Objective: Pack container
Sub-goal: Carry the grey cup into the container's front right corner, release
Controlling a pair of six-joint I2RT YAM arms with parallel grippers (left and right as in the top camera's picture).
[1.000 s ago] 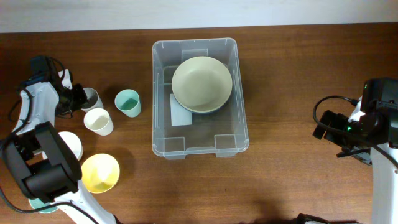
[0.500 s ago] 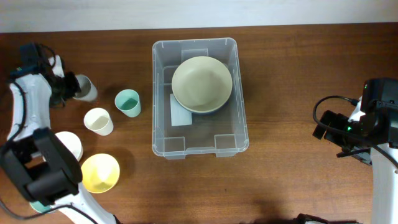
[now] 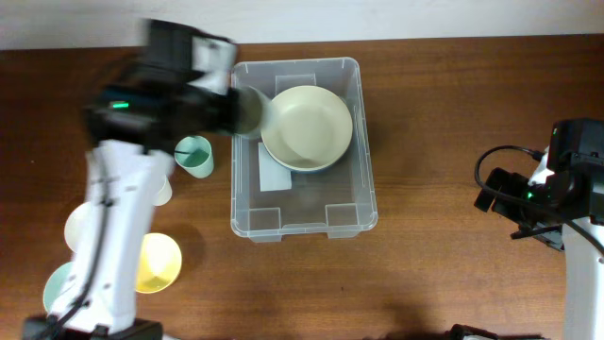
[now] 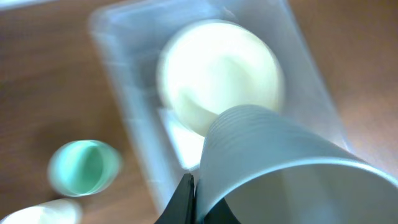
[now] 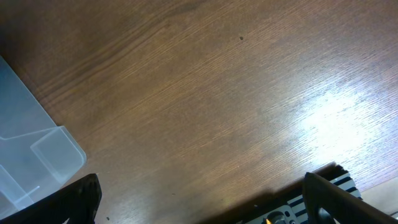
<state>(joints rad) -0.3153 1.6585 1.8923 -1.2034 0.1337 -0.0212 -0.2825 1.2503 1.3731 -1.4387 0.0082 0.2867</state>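
Note:
The clear plastic container [image 3: 369,179] stands at the table's centre and holds a pale green bowl [image 3: 307,127] over a white label [image 3: 274,176]. My left gripper [image 3: 236,111] is shut on a grey cup [image 3: 251,111], held above the container's far left rim, next to the bowl. In the left wrist view the grey cup [image 4: 280,165] fills the lower right, pinched by my finger [image 4: 188,199], with the blurred container [image 4: 134,134] and bowl [image 4: 217,74] below. My right gripper [image 5: 205,214] is open and empty over bare wood, right of the container's corner [image 5: 37,155].
Left of the container stand a teal cup [image 3: 193,156], a yellow cup [image 3: 157,263], a white cup [image 3: 79,227] and a teal dish [image 3: 57,283] near the front edge. Another white cup [image 4: 37,214] shows beside the teal cup [image 4: 84,167]. The right arm [image 3: 566,189] stands at far right.
My left arm has lifted the grey cup from the far left of the table and swung it right, to over the container's left rim. The right arm has not moved.

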